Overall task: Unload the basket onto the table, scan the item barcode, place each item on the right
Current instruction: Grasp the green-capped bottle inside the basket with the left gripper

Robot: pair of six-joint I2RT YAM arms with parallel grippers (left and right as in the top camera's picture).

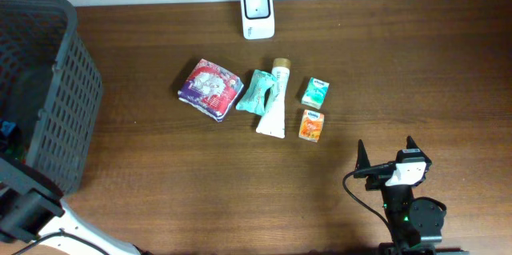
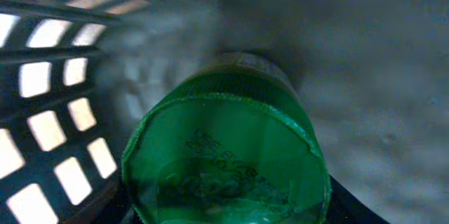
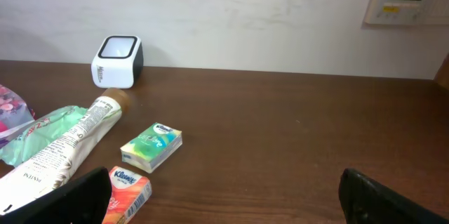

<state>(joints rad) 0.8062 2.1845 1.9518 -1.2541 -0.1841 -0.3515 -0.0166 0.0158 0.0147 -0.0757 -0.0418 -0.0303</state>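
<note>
- Reaching down inside basket (image 1: 48, 87), far left of scanner (image 1: 258, 13): left gripper (image 2: 228, 213) aimed at the basket floor, with green container (image 2: 224, 147) filling the wrist view right below it.
- Jaws barely in frame there, but clamped on the container.
- If releasing, spread wide and lift straight up, clear of the mesh wall; if lifting out, grip the body and leave the printed code uncovered.
- Lying just in front of scanner, probably waiting their turn: purple pack (image 1: 210, 89), pouch (image 1: 256, 91), tube (image 1: 274, 99), two tissue packs (image 1: 315, 93).
- Turn each barcode square to the scanner window and hold it steady.
- Parked well in front and right of scanner: right gripper (image 1: 386, 145), jaws wide apart, empty, held level and facing the back wall.
</note>
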